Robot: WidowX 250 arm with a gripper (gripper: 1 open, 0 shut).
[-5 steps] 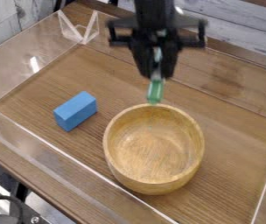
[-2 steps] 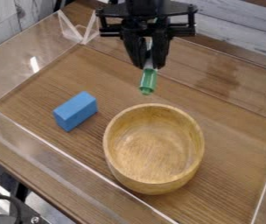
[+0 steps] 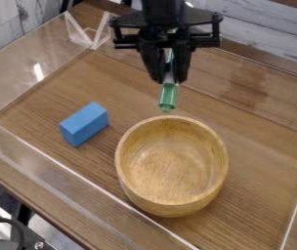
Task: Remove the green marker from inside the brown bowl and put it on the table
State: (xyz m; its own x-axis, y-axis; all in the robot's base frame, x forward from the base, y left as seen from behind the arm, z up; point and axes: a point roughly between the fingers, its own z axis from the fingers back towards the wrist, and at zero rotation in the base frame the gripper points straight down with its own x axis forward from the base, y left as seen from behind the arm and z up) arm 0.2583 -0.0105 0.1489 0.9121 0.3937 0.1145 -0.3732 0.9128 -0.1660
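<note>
Green marker (image 3: pixel 170 90) hangs clamped in the jaws above the table (image 3: pixel 256 98).

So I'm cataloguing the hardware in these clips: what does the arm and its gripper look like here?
A single black arm comes down from the top edge of the camera view. Its gripper is black too, with two narrow fingers hanging from a wide, boxy black crossbar whose ends stick out to either side. No coloured markings or labels are readable, and the view is too coarse to make out any cables.
</note>
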